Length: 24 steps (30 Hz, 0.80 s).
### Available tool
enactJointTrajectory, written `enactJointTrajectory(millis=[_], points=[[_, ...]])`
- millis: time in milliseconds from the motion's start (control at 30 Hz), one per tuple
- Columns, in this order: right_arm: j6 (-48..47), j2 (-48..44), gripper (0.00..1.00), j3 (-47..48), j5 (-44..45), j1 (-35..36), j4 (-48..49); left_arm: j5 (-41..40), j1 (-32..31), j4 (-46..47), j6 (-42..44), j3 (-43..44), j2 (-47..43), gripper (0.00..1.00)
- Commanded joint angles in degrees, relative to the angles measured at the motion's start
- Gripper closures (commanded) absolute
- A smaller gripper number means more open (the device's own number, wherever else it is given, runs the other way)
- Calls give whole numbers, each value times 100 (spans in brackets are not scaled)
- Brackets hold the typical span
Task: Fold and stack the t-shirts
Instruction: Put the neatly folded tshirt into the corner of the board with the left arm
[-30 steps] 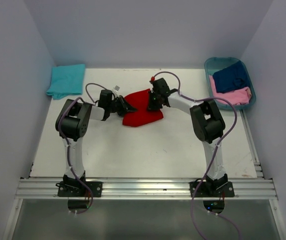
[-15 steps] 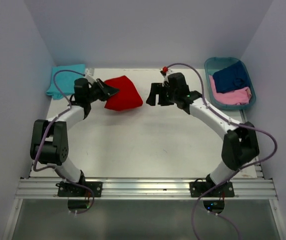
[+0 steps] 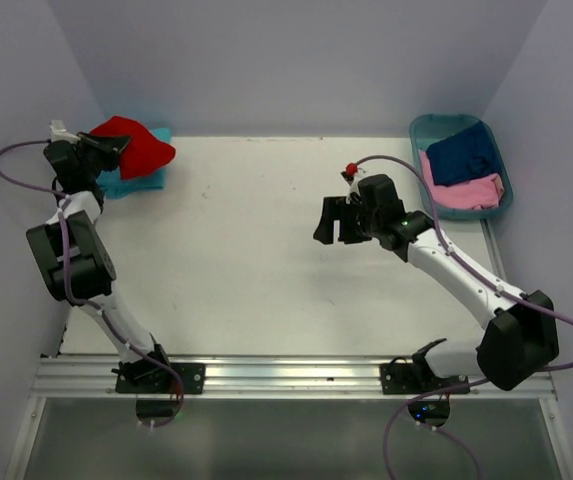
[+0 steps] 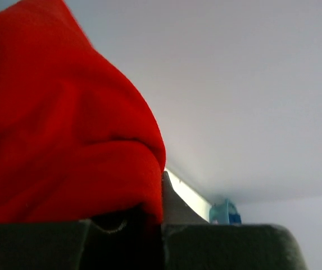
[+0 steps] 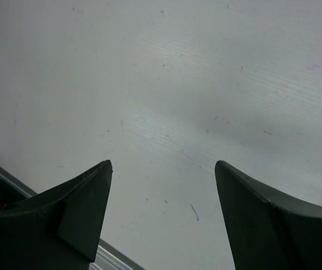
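Item: red t-shirt (image 3: 136, 150), a folded bundle, pinched at one edge in the closed left gripper (image 3: 106, 150), over the turquoise t-shirt (image 3: 138, 182) at the desk's (image 3: 266, 270) far-left corner. Soft, light, limp; likely to unfold, best held by a doubled edge. Right gripper (image 5: 163, 169): open, empty, above mid-desk

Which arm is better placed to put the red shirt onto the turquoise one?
Left. The left pincer grips the red t-shirt over the turquoise t-shirt; the right pincer hangs open and empty over the table.

No readable text, label, brand or number shows on anything.
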Motion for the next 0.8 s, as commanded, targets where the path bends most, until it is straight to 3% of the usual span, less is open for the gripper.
enactJointTrajectory(millis=[0, 133, 233, 367, 433, 600, 767], points=[[48, -386, 22, -223, 93, 1, -312, 95, 124, 1504, -864, 808, 645, 100], [145, -702, 22, -452, 207, 10, -409, -18, 106, 2639, -2093, 1170, 1394, 100], [189, -852, 22, -566, 260, 18, -505, -483, 1, 2659, -1843, 1434, 1607, 100], [189, -879, 22, -628, 304, 10, -611, -1684, -253, 2772, -1526, 1488, 1625, 100], [215, -870, 22, -610, 225, 10, -646, -2126, -368, 2431, -1184, 1750, 1686, 100], [242, -905, 23, -566, 101, 27, -725, -3523, -614, 3141, -1823, 1690, 2186, 100], [198, -923, 23, -557, 119, 27, -822, -4517, -922, 2826, -1630, 1312, 2231, 100]])
